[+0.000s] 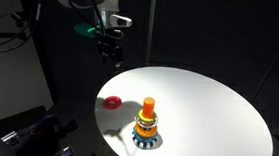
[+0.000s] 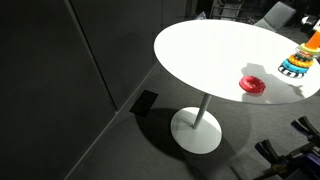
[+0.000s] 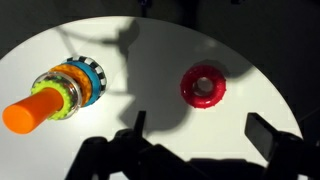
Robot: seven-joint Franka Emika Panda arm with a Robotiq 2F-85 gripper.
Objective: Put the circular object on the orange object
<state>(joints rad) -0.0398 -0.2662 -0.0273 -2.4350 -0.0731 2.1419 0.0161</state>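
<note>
A small flat red ring (image 1: 112, 101) lies on the round white table (image 1: 218, 104), near its edge; it also shows in the other exterior view (image 2: 252, 84) and in the wrist view (image 3: 203, 86). The orange peg (image 1: 148, 108) rises from a stack of orange, yellow and blue scalloped rings (image 1: 146, 131), a little apart from the red ring; it shows too at the frame edge (image 2: 313, 42) and in the wrist view (image 3: 32, 109). My gripper (image 1: 108, 54) hangs high above the table beyond the red ring, open and empty; its fingers (image 3: 200, 132) frame the bottom of the wrist view.
The table stands on a single white pedestal base (image 2: 196, 130) on dark carpet. Dark curtains and walls surround it. Black equipment (image 1: 25, 129) sits on the floor beside the table.
</note>
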